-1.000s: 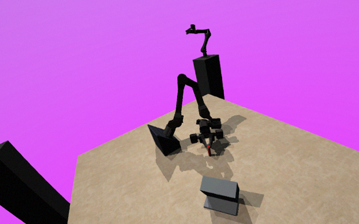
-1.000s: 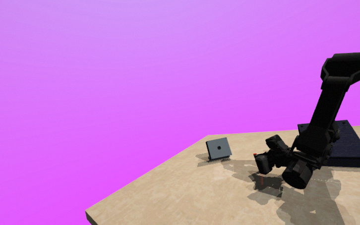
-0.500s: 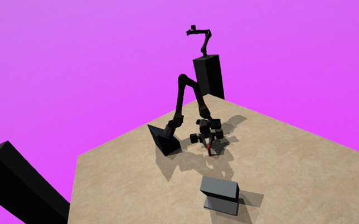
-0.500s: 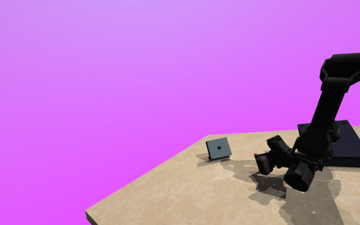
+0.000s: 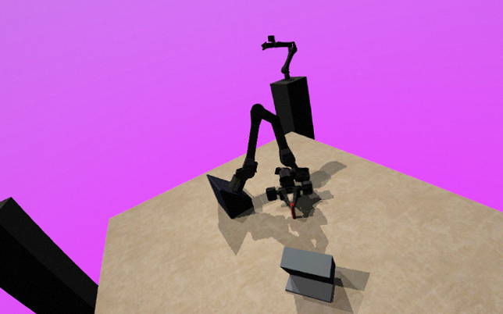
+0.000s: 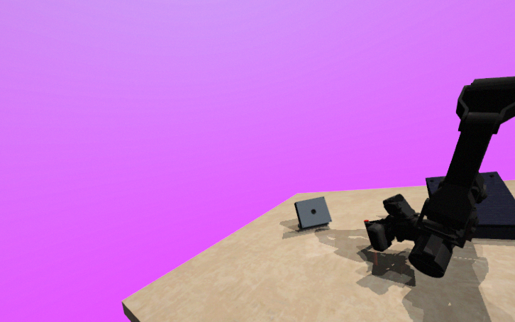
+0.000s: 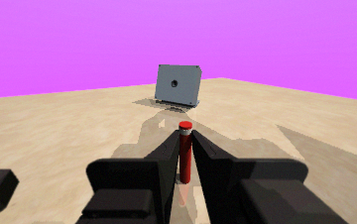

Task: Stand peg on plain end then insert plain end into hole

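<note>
right now: the peg (image 5: pixel 292 211) (image 6: pixel 366 220) (image 7: pixel 184 159) is upright in the gripper (image 5: pixel 291 202) (image 6: pixel 367 221) (image 7: pixel 184 133), and the hole in the panel has nothing in it.
step in hand: i'd say the standing-up part, either just before the first let-go or just after the second grab; from where i am i can't tell which.
next move: if the stand is still owed, the plain end has to sit flat on the table (image 6: pixel 228 273) (image 5: pixel 175 257) (image 7: pixel 55 129) before the fingers ease apart; if it's done, the peg wants lifting and tipping to match the hole's slant.
hand: pinching the peg between its two fingertips, coming at it nearly level from the side.
peg: between the tips, gripped near the top, white band just under its red cap, the rest hanging down below the fingers.
plain end: pointing down, close to the table; whether it touches, i can't make out.
panel (image 5: pixel 308 261) (image 6: pixel 313 212) (image 7: pixel 178 84): well apart from the peg, out ahead of the hand, leaning back.
hole (image 6: pixel 313 211) (image 7: pixel 174 83): facing the arm, a little left of the peg as the wrist view looks out.
risk: let go with the peg slightly off plumb and it could topple, being so slim.
</note>
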Action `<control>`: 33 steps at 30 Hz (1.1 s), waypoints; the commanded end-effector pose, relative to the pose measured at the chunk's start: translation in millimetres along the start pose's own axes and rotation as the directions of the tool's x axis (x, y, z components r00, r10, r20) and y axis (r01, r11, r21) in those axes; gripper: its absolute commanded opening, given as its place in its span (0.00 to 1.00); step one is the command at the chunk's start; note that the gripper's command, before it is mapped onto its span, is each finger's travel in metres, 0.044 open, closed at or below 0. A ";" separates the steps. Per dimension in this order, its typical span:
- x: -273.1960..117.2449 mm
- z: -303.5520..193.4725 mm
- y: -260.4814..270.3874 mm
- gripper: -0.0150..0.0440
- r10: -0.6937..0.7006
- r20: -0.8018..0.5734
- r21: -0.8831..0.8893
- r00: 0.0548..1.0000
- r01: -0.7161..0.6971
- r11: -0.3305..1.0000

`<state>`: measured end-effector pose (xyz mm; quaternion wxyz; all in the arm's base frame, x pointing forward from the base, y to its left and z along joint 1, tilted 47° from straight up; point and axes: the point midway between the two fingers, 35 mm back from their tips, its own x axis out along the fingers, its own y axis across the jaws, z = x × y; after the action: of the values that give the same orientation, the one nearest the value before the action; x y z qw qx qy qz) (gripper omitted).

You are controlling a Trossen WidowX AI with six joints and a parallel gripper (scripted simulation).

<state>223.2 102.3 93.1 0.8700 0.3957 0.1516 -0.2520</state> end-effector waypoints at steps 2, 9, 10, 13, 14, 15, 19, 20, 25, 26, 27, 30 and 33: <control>-1.1 -2.2 -0.3 0.34 0.000 0.000 0.000 1.000 0.000 1.000; -2.1 -2.6 -0.4 0.34 0.001 0.008 0.000 1.000 -0.001 1.000; -2.3 -2.7 -0.5 0.34 0.001 0.009 0.000 1.000 -0.001 1.000; -2.7 -2.9 -0.5 0.34 0.001 0.012 0.000 1.000 -0.001 1.000; -2.8 -2.9 -0.5 0.34 0.002 0.013 0.000 1.000 -0.002 1.000; -2.9 -3.0 -0.6 0.34 0.002 0.015 0.000 1.000 -0.002 1.000; -3.4 -3.3 -0.7 0.34 0.002 0.019 0.000 1.000 -0.002 1.000; -3.6 -3.3 -0.7 0.34 0.003 0.020 0.000 1.000 -0.003 1.000; -4.2 -3.7 -0.8 0.34 0.003 0.025 0.000 1.000 -0.003 1.000; -4.3 -3.7 -0.9 0.34 0.004 0.026 0.000 1.000 -0.004 1.000; -4.4 -3.8 -0.9 0.34 0.004 0.028 0.000 1.000 -0.004 1.000; -4.8 -4.0 -1.0 0.34 0.004 0.031 0.000 1.000 -0.004 1.000; -4.8 -3.5 -0.9 0.34 0.005 0.032 0.001 0.999 -0.005 1.000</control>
<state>219.1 105.1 93.5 0.8733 0.3916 0.1351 -0.2564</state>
